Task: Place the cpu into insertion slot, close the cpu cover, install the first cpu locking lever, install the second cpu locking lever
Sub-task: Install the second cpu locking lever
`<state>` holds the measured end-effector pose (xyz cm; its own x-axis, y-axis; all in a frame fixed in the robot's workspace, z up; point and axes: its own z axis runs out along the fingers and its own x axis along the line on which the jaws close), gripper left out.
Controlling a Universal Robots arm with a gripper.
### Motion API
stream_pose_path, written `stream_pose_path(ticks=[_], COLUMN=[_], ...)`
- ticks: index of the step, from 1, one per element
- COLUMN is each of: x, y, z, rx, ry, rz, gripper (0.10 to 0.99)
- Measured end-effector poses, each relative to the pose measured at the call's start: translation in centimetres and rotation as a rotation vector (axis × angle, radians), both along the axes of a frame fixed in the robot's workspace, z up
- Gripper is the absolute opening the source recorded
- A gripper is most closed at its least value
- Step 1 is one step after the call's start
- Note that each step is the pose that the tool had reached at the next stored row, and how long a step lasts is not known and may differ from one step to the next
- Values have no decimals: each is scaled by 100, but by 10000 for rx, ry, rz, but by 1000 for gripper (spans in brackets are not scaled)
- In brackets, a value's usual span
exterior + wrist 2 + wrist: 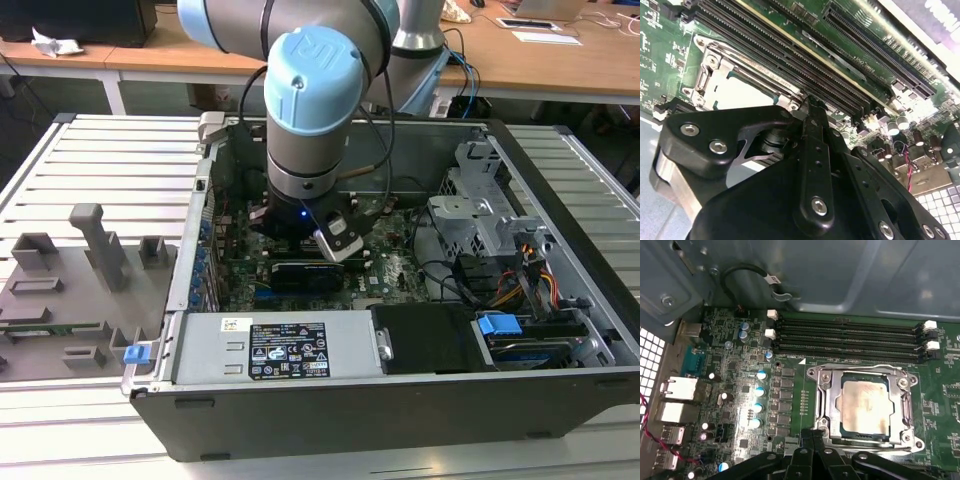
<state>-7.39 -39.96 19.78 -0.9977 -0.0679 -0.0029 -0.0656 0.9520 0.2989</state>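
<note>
Your gripper [812, 437] sits low inside the computer case [560, 330], its fingers drawn together into a narrow tip holding nothing, just beside the edge of the insertion slot [822, 400]. You can see the cpu [863, 407] already seated in that slot, its pale metal face showing through the window of the cpu cover [896, 405], which appears to lie down over it. Judge the step in hand as lever installation: whether either locking lever is latched cannot be told. Expect the next move to need a fine, well-aligned push beside the memory slots [847, 337].
</note>
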Motion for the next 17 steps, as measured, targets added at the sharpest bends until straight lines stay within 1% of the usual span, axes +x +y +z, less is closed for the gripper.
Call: stream_pose_path(ticks=[5,7,9,13,15,17], x=[-27,-35,-39,-41,-42,-44], y=[3,3,4,3,5,5], z=[-27,-32,-33,-23,-7,31], rx=[150,151,130,-8,-18,-20], ry=[-2,1,-1,0,-1,-1], rz=[-1,0,1,2,0,0], gripper=[106,106,106,106,106,106])
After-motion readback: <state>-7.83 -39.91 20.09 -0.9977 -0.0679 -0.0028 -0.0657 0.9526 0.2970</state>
